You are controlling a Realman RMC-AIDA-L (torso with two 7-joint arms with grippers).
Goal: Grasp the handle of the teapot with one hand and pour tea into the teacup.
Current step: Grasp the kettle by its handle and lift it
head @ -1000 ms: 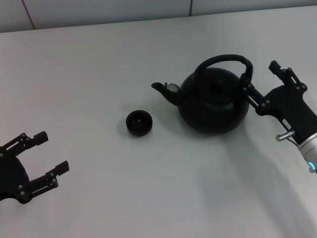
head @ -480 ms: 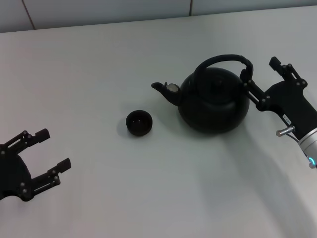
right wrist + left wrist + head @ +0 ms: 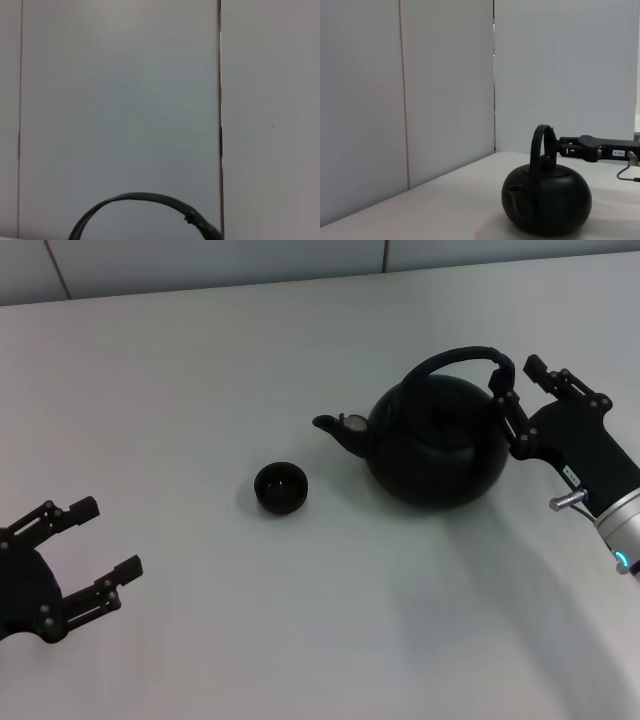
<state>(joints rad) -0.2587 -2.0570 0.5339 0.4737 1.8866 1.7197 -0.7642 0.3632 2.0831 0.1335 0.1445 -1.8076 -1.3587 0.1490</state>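
The matte-black teapot point(image 3: 435, 445) stands upright right of the table's middle, with its spout point(image 3: 335, 426) pointing left at the small dark teacup point(image 3: 280, 487). Its arched handle point(image 3: 460, 357) stands over the lid. My right gripper point(image 3: 520, 385) is open at the handle's right end, and its near fingertip point(image 3: 503, 400) is against or just beside the handle. The left wrist view shows the teapot point(image 3: 547, 200) with the right gripper point(image 3: 587, 148) at handle height. The right wrist view shows only the handle's arc point(image 3: 145, 202). My left gripper point(image 3: 108, 538) is open and empty at the near left.
The table point(image 3: 200, 370) is plain white, with a pale panelled wall point(image 3: 200, 260) behind its far edge. The teacup sits a short way left of the spout.
My right gripper has barely moved from the handle's right end. The teapot has shifted slightly to the right. My left gripper has barely moved.
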